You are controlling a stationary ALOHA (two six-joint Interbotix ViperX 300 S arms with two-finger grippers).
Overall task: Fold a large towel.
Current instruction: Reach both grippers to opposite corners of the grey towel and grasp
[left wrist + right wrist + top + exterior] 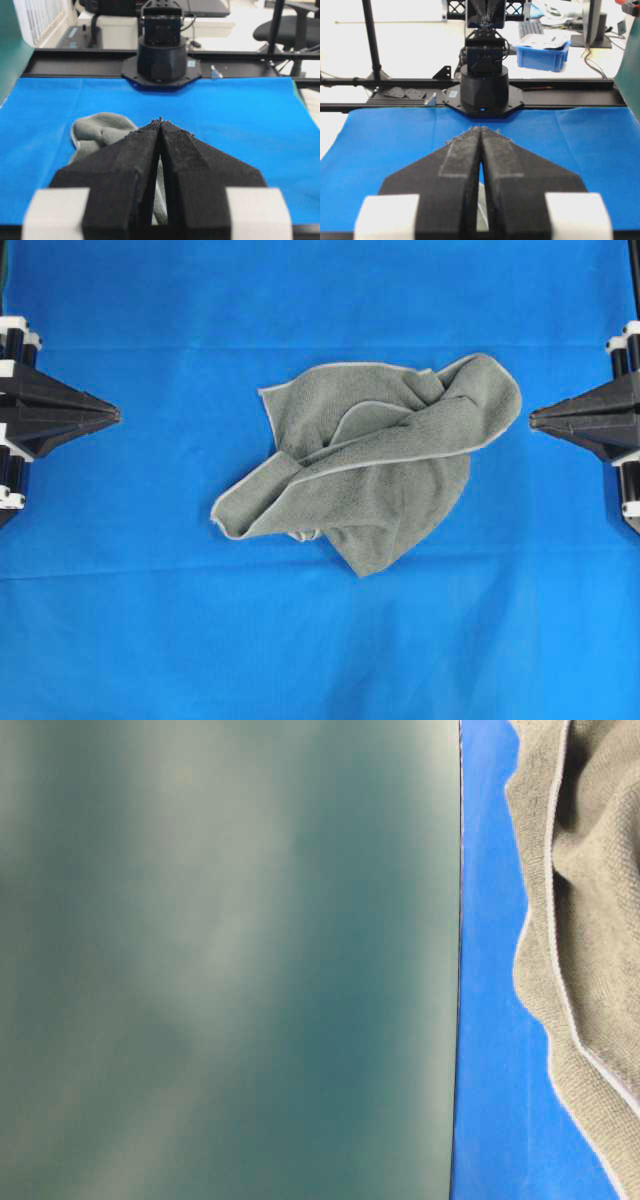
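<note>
The grey-green towel (375, 465) lies crumpled in a heap at the middle of the blue table cover, with folds bunched at its upper right and a corner trailing to the lower left. My left gripper (113, 415) is shut and empty at the left edge, well clear of the towel. My right gripper (533, 419) is shut and empty at the right, just off the towel's right end. In the left wrist view the towel (100, 132) shows beyond the shut gripper (160, 121). The right wrist view shows the shut gripper (480, 129). The towel's edge (580, 920) fills the right of the table-level view.
The blue cover (320, 640) spreads over the whole table. The opposite arm's black base (161, 60) stands at the far edge in the left wrist view, and likewise in the right wrist view (482, 92). A blurred dark green surface (220, 960) blocks most of the table-level view.
</note>
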